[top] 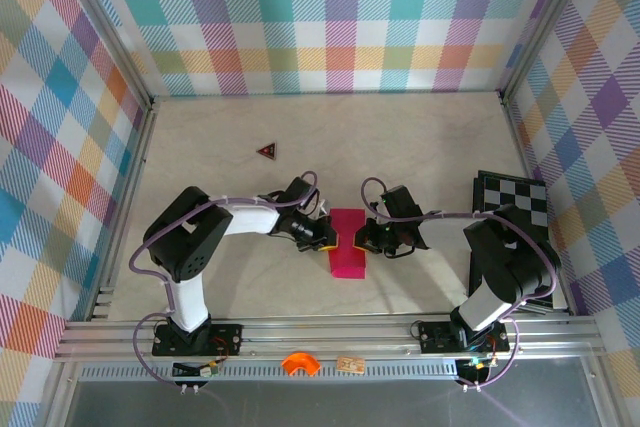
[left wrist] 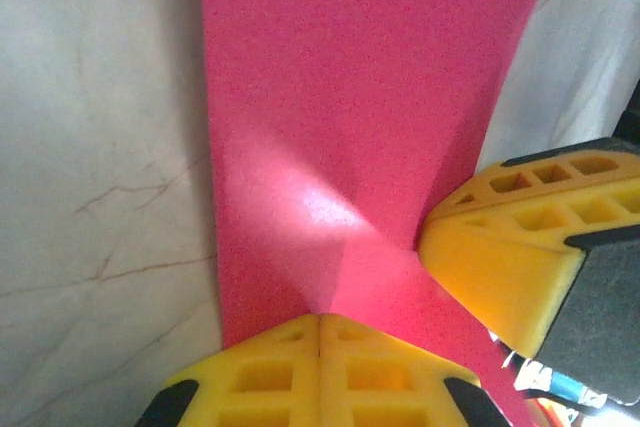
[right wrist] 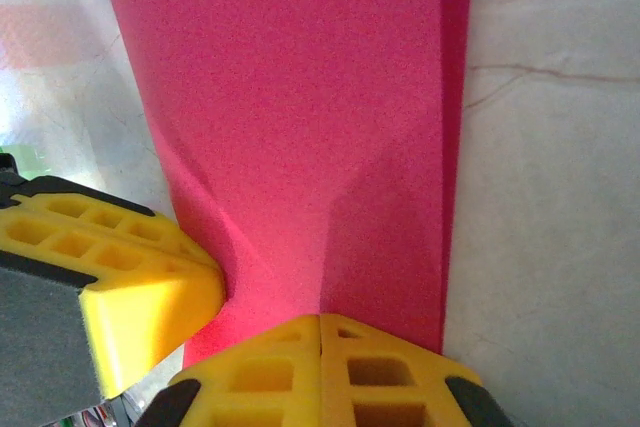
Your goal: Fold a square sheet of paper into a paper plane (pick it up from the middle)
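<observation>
The pink sheet of paper (top: 347, 243) is folded into a narrow strip of more than one layer; in the right wrist view a darker under-layer shows along one long edge (right wrist: 457, 97). It sits towards the middle of the tabletop's near edge, between the two arms, its length running from the near edge towards the far one. At its waist it is drawn in from both sides, and creases fan out from those two spots across the paper (left wrist: 370, 97). Whether its ends lie flat on the tabletop I cannot tell.

The left gripper (top: 326, 236) comes in from the left side of the strip. Its yellow fingers (left wrist: 270, 377) are pressed together with no gap, and the paper's creases run straight into their seam, so it is pinching the edge of the sheet. The right gripper (top: 366, 238) does the same from the other side: fingers (right wrist: 380, 372) closed tight, a fold of the paper (right wrist: 300, 97) caught between them. Each wrist camera also catches the other gripper's yellow fingertip just beside its own, the two nearly meeting across the strip.

Further out, a tiny dark red triangle (top: 266, 150) lies on the pale marbled tabletop (top: 200, 147), left of centre and well apart from the paper. A black-and-white checkerboard (top: 512, 197) lies at the right edge. An orange piece (top: 300, 363) rests on the metal rail in front of the arm bases.
</observation>
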Controlling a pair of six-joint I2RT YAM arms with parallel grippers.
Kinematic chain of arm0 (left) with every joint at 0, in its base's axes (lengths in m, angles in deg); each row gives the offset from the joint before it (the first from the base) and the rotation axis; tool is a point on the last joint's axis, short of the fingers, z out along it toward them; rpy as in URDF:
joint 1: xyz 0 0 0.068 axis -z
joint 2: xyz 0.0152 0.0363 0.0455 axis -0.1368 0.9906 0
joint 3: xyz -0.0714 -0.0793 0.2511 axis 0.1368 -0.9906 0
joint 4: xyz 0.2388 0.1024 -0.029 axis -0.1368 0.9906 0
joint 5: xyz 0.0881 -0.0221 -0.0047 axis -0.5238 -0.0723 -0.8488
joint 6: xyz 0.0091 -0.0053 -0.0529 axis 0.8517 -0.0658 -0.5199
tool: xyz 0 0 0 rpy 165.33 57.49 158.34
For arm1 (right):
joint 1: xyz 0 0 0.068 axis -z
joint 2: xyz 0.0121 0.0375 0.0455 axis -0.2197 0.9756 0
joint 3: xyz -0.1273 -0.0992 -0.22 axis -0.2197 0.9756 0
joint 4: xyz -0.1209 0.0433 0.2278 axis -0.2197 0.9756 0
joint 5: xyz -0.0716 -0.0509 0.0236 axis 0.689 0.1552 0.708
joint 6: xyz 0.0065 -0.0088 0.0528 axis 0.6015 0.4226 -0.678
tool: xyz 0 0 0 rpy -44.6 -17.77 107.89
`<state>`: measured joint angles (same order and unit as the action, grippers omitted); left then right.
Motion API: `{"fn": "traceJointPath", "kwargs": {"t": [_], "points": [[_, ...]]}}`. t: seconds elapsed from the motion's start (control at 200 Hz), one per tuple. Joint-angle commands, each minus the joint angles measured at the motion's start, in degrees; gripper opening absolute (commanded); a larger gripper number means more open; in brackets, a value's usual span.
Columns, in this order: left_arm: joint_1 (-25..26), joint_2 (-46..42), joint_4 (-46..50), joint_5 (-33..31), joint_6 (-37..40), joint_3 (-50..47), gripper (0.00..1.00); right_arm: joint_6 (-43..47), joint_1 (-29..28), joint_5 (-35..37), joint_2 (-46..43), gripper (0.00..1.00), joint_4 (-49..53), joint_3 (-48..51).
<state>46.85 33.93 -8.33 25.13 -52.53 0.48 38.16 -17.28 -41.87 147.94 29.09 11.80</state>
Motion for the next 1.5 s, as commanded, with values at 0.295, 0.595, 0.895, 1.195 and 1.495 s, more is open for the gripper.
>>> {"fn": "traceJointPath", "kwargs": {"t": [0.295, 0.595, 0.895, 1.195, 1.495], "points": [[0.6, -10.2, 7.8, -6.9, 1.5, -5.4, 0.00, -0.1, 0.4, 7.5, 0.8, 0.00, 6.4, 2.9], [2.2, -10.7, -3.8, -2.5, -8.8, -4.2, 0.00, -0.6, 0.4, 7.6, 0.5, 0.00, 6.0, 3.2], [3.7, -4.3, -8.5, -2.2, -10.9, -5.5, 0.00, -1.4, 0.4, 7.6, -0.1, 0.00, 5.5, 3.4], [3.7, -6.7, 1.6, -8.9, -3.5, -12.4, 0.00, -1.6, 0.4, 8.0, 0.7, 0.00, 5.5, 3.6], [3.7, -15.7, 4.1, -13.3, -5.6, -10.7, 0.00, -3.1, 0.4, 7.9, 0.4, 0.00, 4.3, 4.0]]}}
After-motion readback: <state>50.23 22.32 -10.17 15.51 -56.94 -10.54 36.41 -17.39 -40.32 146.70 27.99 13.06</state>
